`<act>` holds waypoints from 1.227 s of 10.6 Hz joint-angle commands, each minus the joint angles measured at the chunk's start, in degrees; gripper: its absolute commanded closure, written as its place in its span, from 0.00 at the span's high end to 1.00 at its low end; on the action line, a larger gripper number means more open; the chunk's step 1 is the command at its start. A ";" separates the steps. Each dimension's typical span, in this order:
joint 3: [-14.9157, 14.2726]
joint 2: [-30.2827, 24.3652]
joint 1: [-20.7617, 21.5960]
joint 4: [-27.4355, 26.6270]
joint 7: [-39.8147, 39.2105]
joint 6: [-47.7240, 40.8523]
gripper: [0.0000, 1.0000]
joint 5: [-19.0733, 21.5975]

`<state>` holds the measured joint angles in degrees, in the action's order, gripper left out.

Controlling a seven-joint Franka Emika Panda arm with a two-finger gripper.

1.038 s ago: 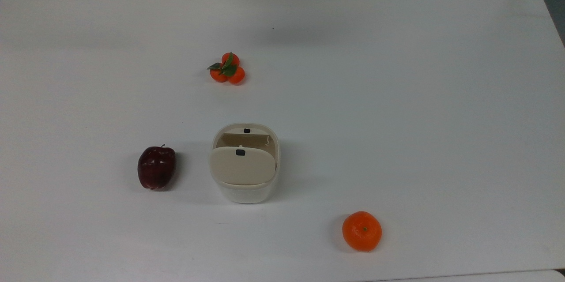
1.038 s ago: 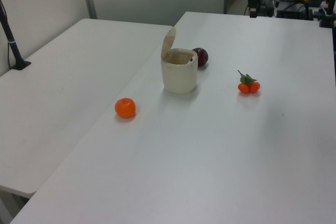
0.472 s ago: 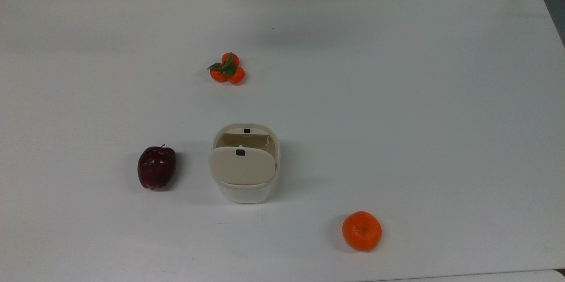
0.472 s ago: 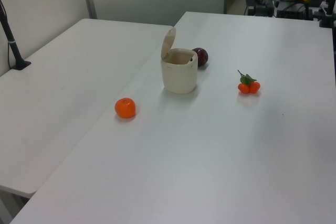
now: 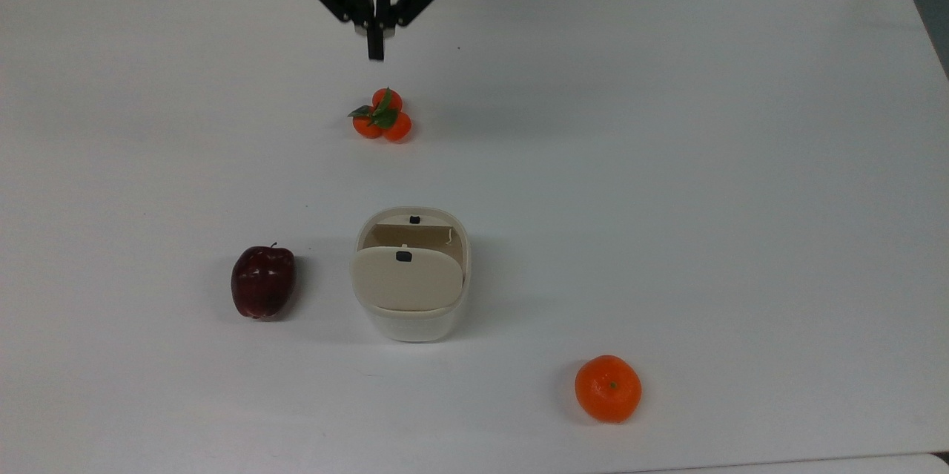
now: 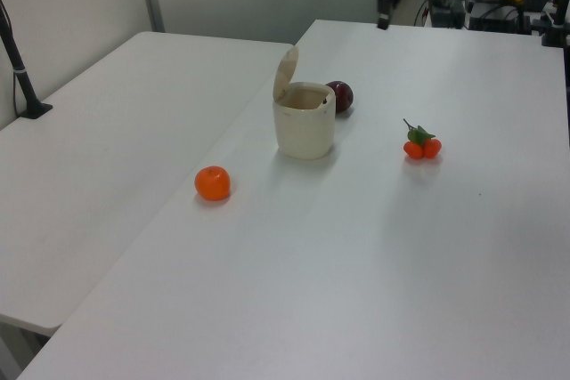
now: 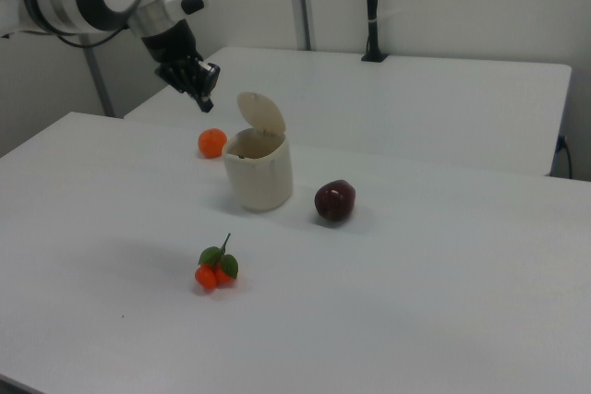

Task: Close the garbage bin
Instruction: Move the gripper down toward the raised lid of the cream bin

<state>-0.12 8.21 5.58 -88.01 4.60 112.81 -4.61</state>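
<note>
The garbage bin (image 5: 415,326) is a cream-white rounded tub near the middle of the white table (image 5: 667,162). Its beige lid (image 5: 406,280) stands raised on its hinge, leaving the mouth uncovered, as the left view (image 6: 285,73) and the right view (image 7: 261,113) also show. A small black button (image 5: 414,219) sits at the far rim. My gripper (image 5: 376,51) hangs shut and holding nothing above the table, well beyond the bin toward the top view's top edge. It also appears in the left view (image 6: 383,20) and the right view (image 7: 205,103).
A dark red apple (image 5: 262,282) lies to the bin's left in the top view. An orange (image 5: 608,388) sits at the lower right. A cluster of small oranges with leaves (image 5: 382,116) lies just below the gripper. A second table (image 6: 107,149) adjoins.
The gripper has come in from the top view's top edge toward the small orange cluster, and its fingers went from apart to together. The bin and fruit have not moved.
</note>
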 commanded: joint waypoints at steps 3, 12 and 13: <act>-0.31 5.14 0.22 0.38 2.61 20.49 0.00 0.48; -0.31 17.27 0.31 0.38 4.54 53.45 0.00 -0.49; -0.31 18.15 0.31 0.38 4.54 55.39 0.00 -0.57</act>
<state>-0.12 24.50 5.56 -87.98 8.38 163.68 -4.62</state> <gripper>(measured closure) 0.991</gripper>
